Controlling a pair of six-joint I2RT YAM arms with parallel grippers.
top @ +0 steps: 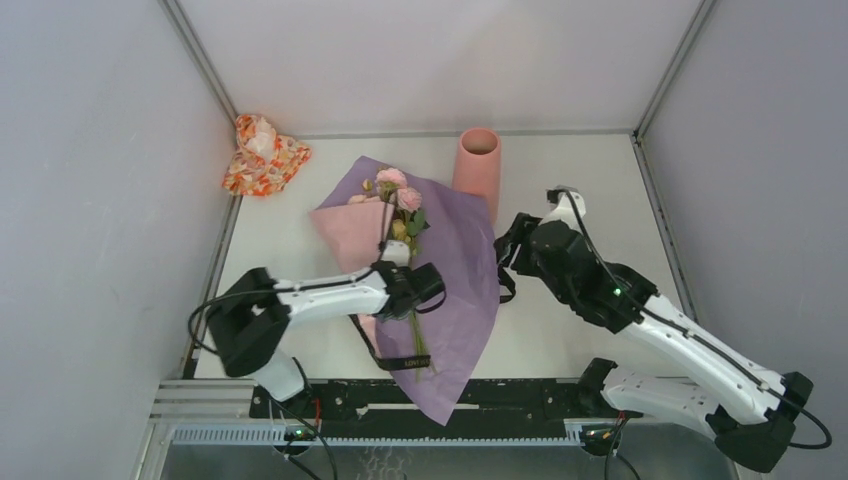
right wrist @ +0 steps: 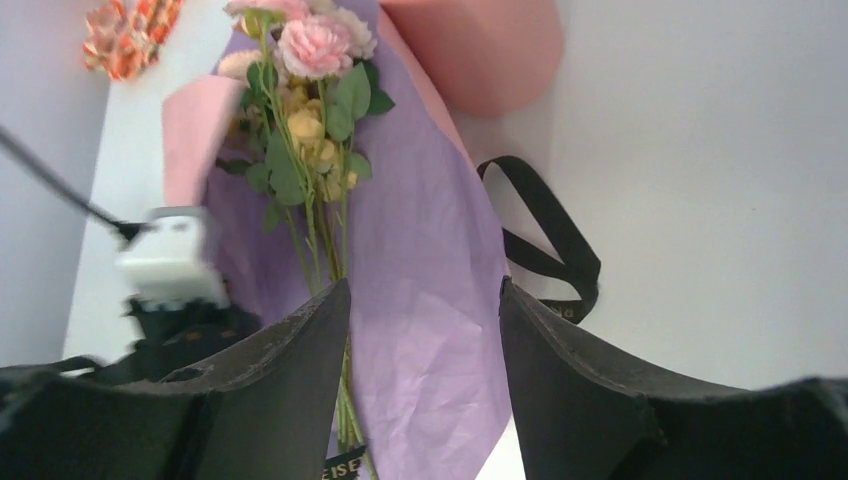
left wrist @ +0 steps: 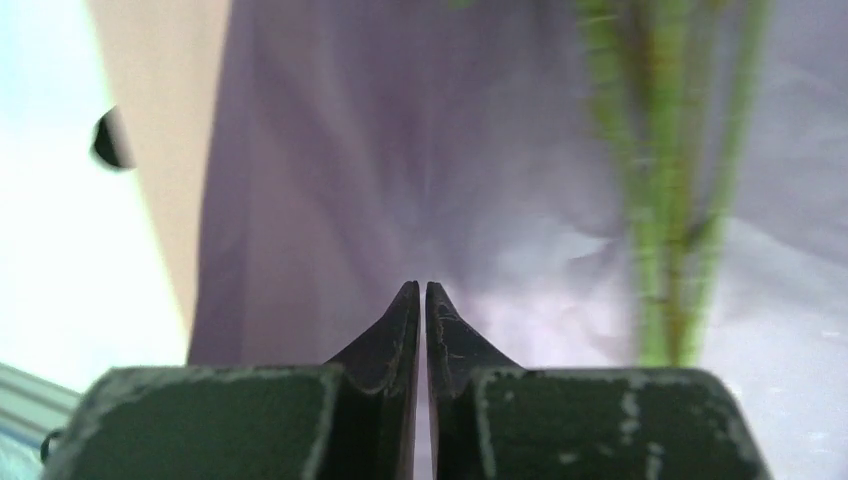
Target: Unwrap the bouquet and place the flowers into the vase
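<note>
The flowers (top: pixel 398 200) lie on the opened purple paper (top: pixel 460 270) in the middle of the table (top: pixel 580 200), heads toward the upright vase (top: pixel 478 165) just past its far edge. The left gripper (left wrist: pixel 421 288) is over the paper, fingers (left wrist: pixel 403 325) pressed nearly together with the stems beside them, so it may pinch and drag the sheet rather than lift stems. The right gripper (right wrist: pixel 425 300) hovers spread and empty at the paper's right edge; black ribbon (top: pixel 400 362) by the stem ends could snag, while an orange cloth bundle (top: pixel 262 155) lies well clear.

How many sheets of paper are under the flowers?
1: a big purple sheet spread under the flowers, with its pink reverse showing where it is folded over on the left in the top view. More could be hidden underneath.
</note>
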